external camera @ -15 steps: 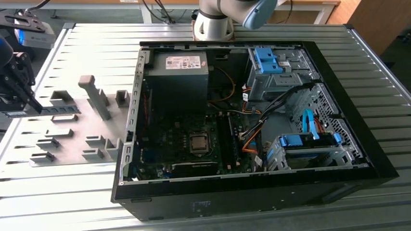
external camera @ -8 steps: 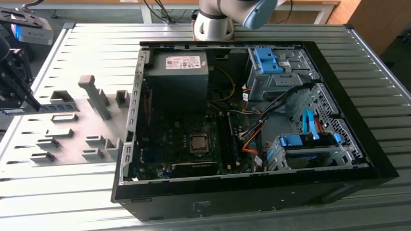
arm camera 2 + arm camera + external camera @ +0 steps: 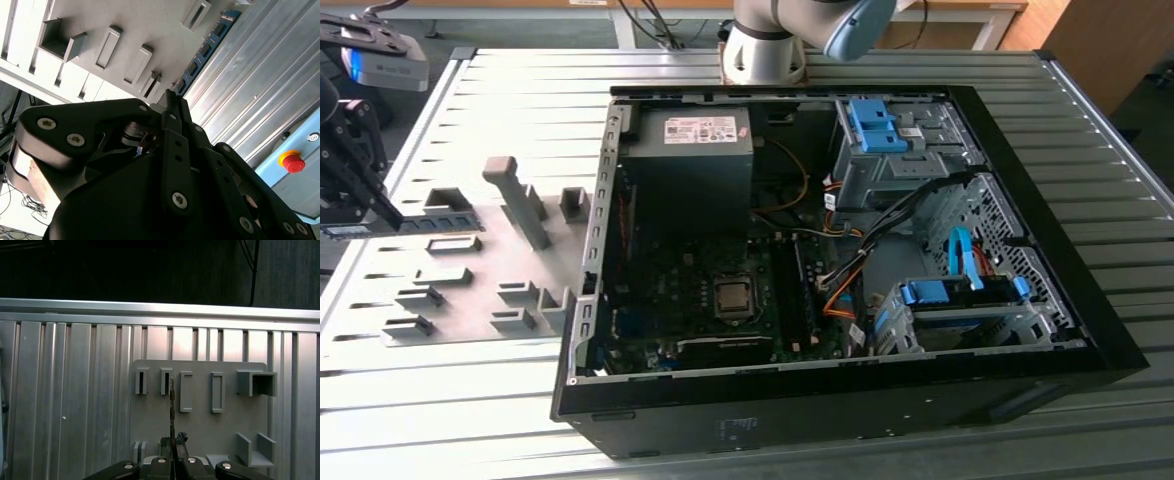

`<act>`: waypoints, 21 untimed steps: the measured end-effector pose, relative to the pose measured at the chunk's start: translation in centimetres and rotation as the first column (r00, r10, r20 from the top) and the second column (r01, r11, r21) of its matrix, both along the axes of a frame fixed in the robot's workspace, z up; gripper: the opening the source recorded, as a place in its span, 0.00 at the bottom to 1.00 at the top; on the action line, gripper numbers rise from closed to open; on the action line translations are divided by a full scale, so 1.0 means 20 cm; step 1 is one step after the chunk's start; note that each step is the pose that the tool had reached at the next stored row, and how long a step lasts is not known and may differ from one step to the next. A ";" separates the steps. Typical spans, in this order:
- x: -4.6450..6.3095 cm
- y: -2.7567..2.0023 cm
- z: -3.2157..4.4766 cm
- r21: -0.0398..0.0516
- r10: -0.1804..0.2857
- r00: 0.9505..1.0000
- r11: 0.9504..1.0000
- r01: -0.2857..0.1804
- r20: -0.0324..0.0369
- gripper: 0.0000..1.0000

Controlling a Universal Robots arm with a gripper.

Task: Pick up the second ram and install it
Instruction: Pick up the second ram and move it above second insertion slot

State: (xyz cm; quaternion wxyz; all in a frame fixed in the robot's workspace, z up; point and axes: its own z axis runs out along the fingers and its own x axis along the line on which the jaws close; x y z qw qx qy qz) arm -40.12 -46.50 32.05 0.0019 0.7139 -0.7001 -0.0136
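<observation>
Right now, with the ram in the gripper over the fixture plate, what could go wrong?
The gripper pinches the second ram near its middle, so either free end could tilt or slip.
Grey fixture blocks stand close beside it; the stick may clip one.
Cables lie by the slots inside the case; possible snag.

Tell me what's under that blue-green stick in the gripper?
Under the second ram lies the grey fixture plate; the gripper covers the stick's held middle.
</observation>
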 end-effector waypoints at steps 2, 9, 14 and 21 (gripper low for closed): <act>0.00 0.000 0.002 0.000 0.000 1.000 1.000 0.000 0.000 0.14; 0.00 0.000 0.009 0.000 0.000 1.000 1.000 0.000 0.000 0.14; 0.00 0.000 0.020 0.000 0.000 1.000 1.000 0.000 0.000 0.14; 0.00 0.000 0.036 0.000 0.000 1.000 1.000 0.000 0.000 0.14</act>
